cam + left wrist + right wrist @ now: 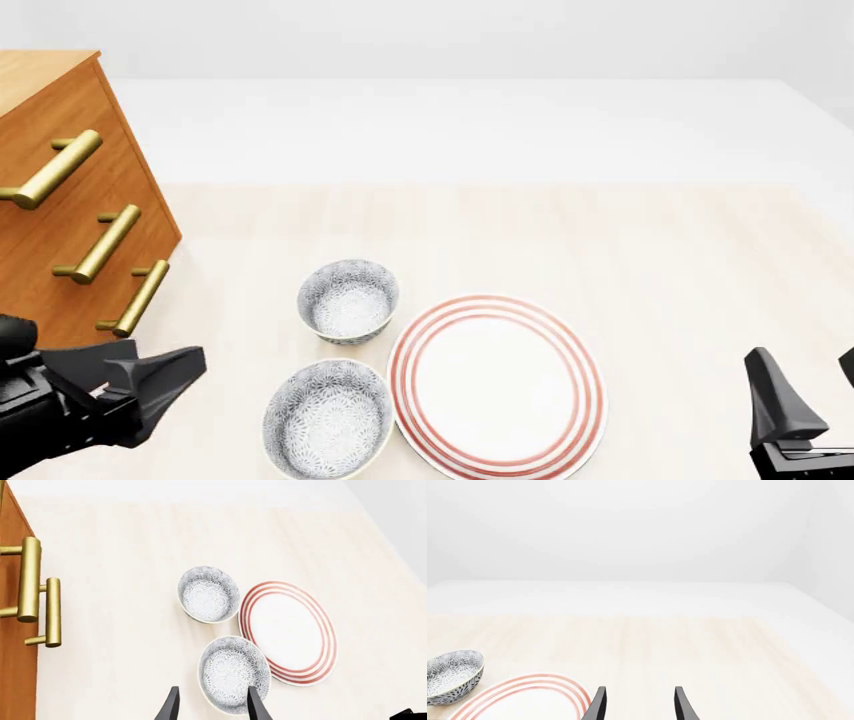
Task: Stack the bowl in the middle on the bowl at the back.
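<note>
left gripper (212, 706) jaws spread, holding nothing | bowl in the middle (233, 674) just ahead of its fingertips | bowl at the back (208, 594) beyond, apart | right gripper (639, 706) spread, red-ringed plate (520, 700) beside it

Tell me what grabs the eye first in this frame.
The big red-ringed plate near the table's front, right of centre. Just left of it sit two speckled bowls, the near bowl and the far bowl. A wooden drawer cabinet with brass handles stands at the left.
</note>
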